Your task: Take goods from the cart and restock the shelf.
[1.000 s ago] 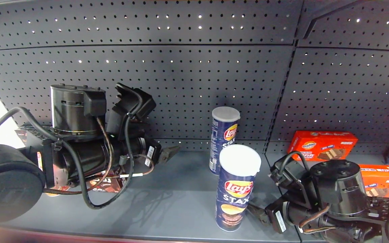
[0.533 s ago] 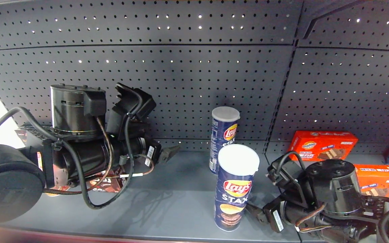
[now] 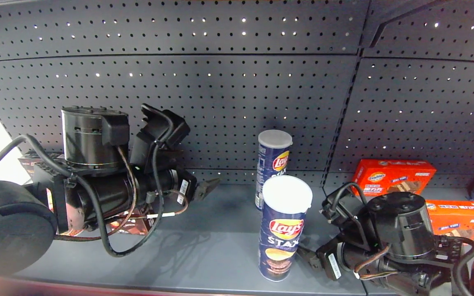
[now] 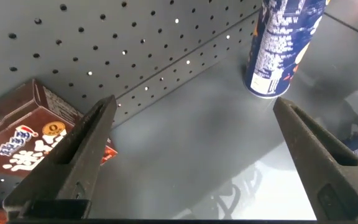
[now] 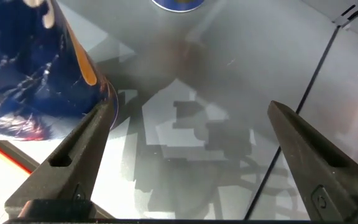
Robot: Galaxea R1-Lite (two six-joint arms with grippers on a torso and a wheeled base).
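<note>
Right claw (image 5: pixel 189 111) beside can (image 5: pixel 36 68) (jaws apart)

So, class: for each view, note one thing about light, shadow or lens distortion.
Head view: the pegboard seams bow, a wide-lens effect; light shines through its holes; white glare at the left edge. Left wrist view: soft shadows on the shelf. Right wrist view: hard-edged shadows cross the shelf.

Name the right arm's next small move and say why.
Probably draw the right end effector back off the shelf. It is open with nothing between its fingers, and the front can already stands upright on the shelf beside it, in front of the rear can.
</note>
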